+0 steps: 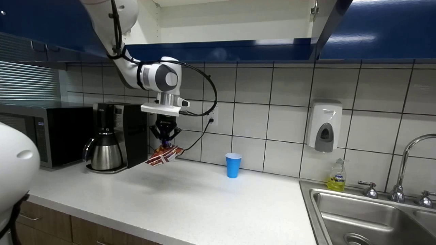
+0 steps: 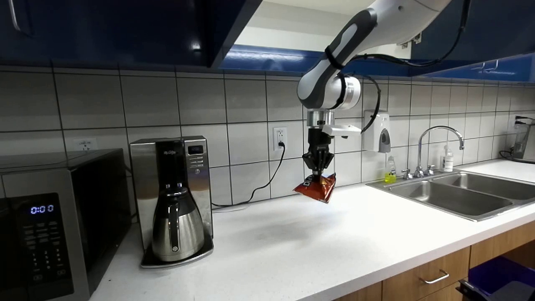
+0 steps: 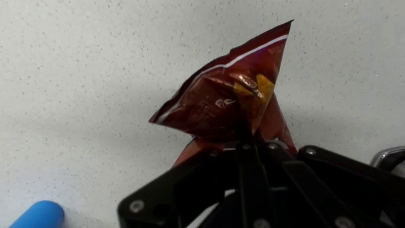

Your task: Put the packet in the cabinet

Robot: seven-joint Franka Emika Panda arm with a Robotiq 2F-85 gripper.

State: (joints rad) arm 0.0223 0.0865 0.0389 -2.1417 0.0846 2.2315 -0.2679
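End effector [image 2: 317, 172] clamped on packet [image 2: 317, 191], hiding part in wrist view; cabinet [image 1: 221, 51] cropped in both exterior views.

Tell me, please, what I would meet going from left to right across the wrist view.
Blue cup (lower left corner) → packet (middle) → coffee maker (only a piece, at the right edge).

There are two bottles [image 2: 390, 171], two basins [image 2: 459, 200], and one each of packet [image 2: 319, 190], gripper [image 2: 317, 173], cup [image 1: 233, 166], microwave [image 2: 46, 234], carafe [image 2: 190, 234], dispenser [image 1: 324, 117], tap [image 1: 403, 166].
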